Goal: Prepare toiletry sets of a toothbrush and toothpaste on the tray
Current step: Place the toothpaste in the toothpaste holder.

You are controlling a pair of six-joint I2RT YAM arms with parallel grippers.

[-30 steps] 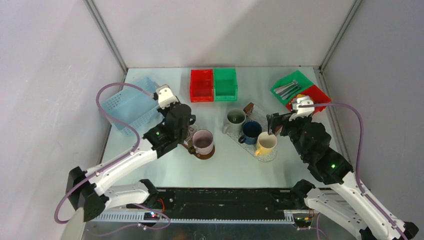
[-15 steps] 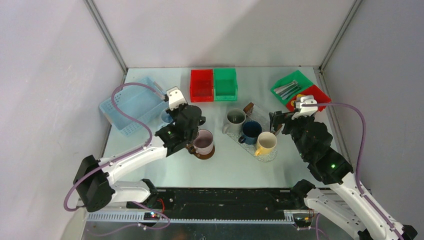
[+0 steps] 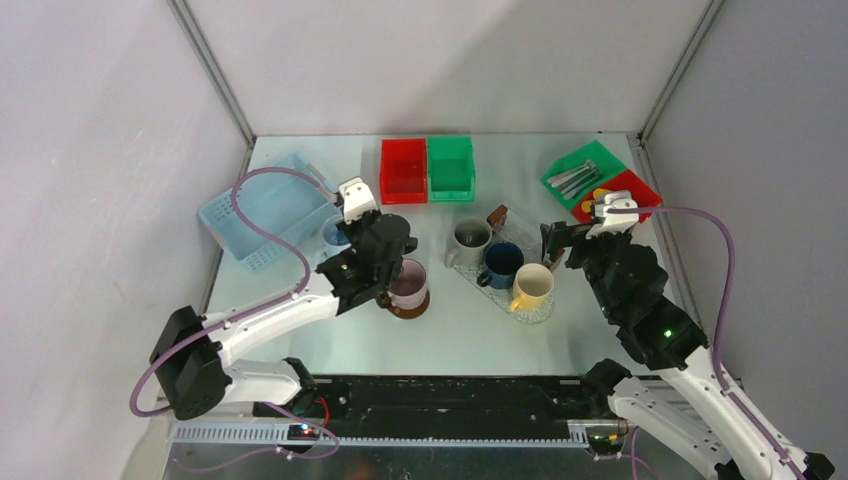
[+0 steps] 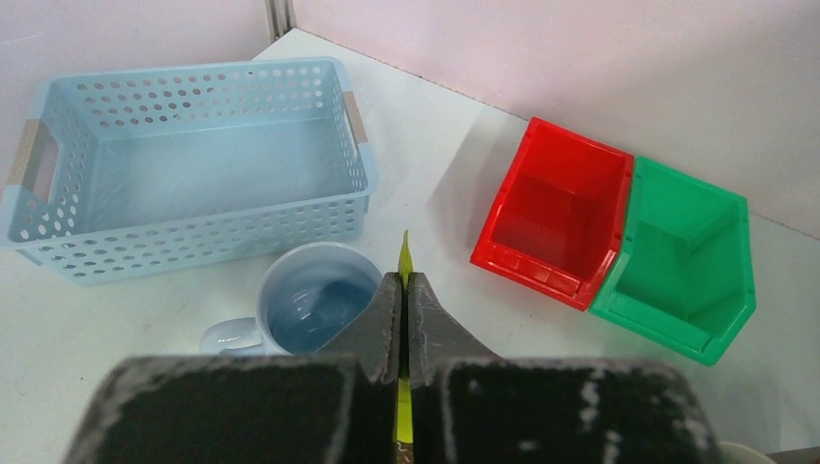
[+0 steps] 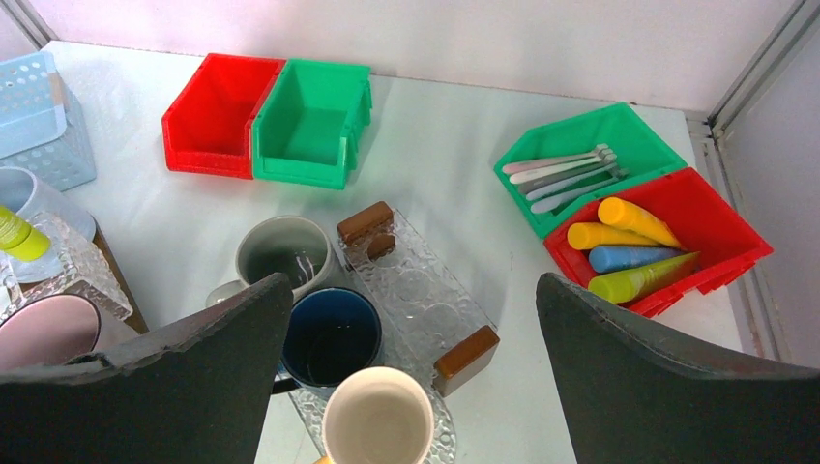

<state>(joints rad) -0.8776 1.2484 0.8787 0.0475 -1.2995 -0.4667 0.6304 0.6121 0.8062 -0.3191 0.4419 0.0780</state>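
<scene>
My left gripper [image 4: 405,285] is shut on a lime green toothpaste tube [image 4: 405,253], held edge-on between the fingers, just above and right of a light blue mug [image 4: 314,304]. The right wrist view shows the same tube [image 5: 19,235] at its far left. Pale toothbrushes [image 5: 556,169] lie in a green bin, and yellow, blue and lime tubes [image 5: 629,246] in the red bin beside it. A clear glass tray [image 5: 425,300] with wooden handles holds three mugs. My right gripper [image 5: 414,290] hangs open and holds nothing, above the tray's near end and the cream-lined mug [image 5: 377,425].
A pink mug [image 3: 406,283] stands on a brown wooden board [image 5: 77,280] near my left arm. A light blue perforated basket [image 4: 193,164] sits at the back left. A red bin [image 4: 556,217] and a green bin [image 4: 677,261], with nothing in them, stand at the back centre.
My left arm has carried the lime tube to the right, away from the basket and toward the pink mug. The right arm has hardly moved and stays open.
</scene>
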